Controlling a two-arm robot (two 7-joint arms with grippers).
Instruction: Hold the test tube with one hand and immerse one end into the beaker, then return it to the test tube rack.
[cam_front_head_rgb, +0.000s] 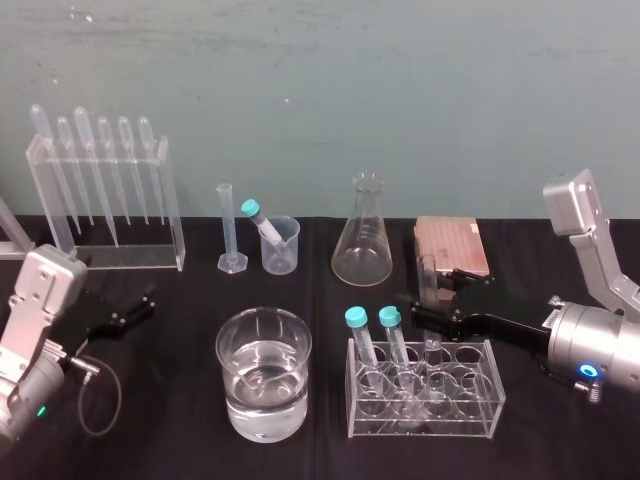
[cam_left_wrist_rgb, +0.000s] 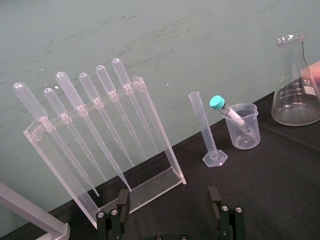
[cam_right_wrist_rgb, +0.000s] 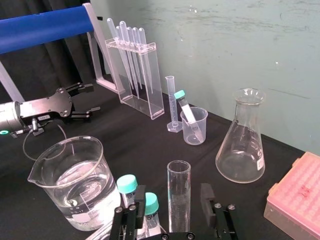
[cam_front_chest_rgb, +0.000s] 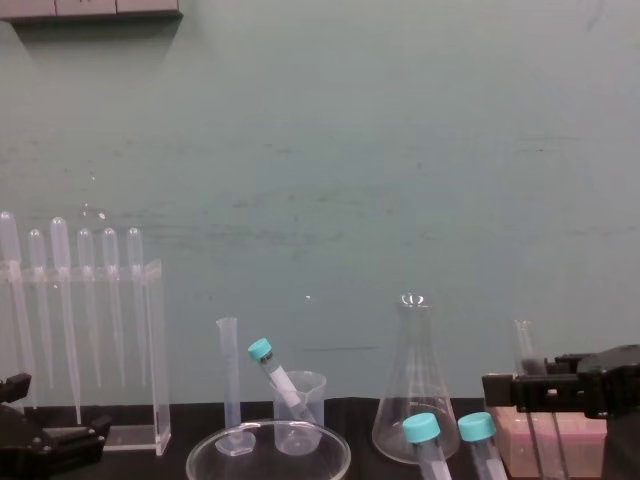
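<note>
Glass test tube (cam_right_wrist_rgb: 178, 192) stands in the test tube rack (cam_front_head_rgb: 470, 415), between the open, empty fingers of the right hand (cam_right_wrist_rgb: 173, 196). Grasp step, I judge: next, close gently and lift straight up. The left hand (cam_front_head_rgb: 148, 298) idles open, far left.

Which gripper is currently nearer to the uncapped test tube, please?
Right. The right gripper has its open jaws either side of the test tube; the left gripper sits far off, beyond the beaker.
</note>
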